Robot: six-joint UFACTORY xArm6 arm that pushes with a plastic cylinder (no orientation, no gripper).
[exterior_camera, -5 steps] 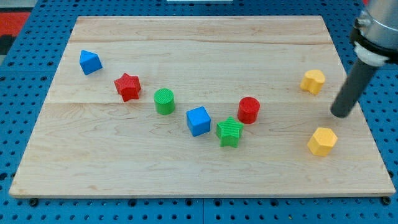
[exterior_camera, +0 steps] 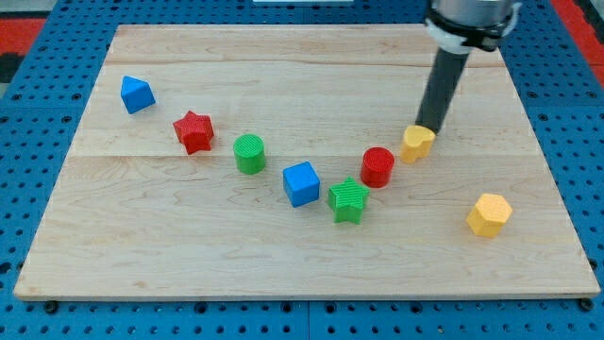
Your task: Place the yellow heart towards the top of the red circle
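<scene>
Rod leans in from the board's top-right corner; my tip (exterior_camera: 431, 127) presses vs the yellow heart (exterior_camera: 417, 144)'s upper edge, no jaws to read. You'll see the heart just off the red circle (exterior_camera: 377, 167)'s upper right, mid-board.

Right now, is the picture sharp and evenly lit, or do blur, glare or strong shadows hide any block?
Camera view: light is even and soft, with no glare on the wooden board. Blocks cast only faint, short shadows. The red circle and yellow heart look sharp. My tip sits at the heart's top edge; the upper part of the arm is cut off by the view's top and slightly blurred.
</scene>
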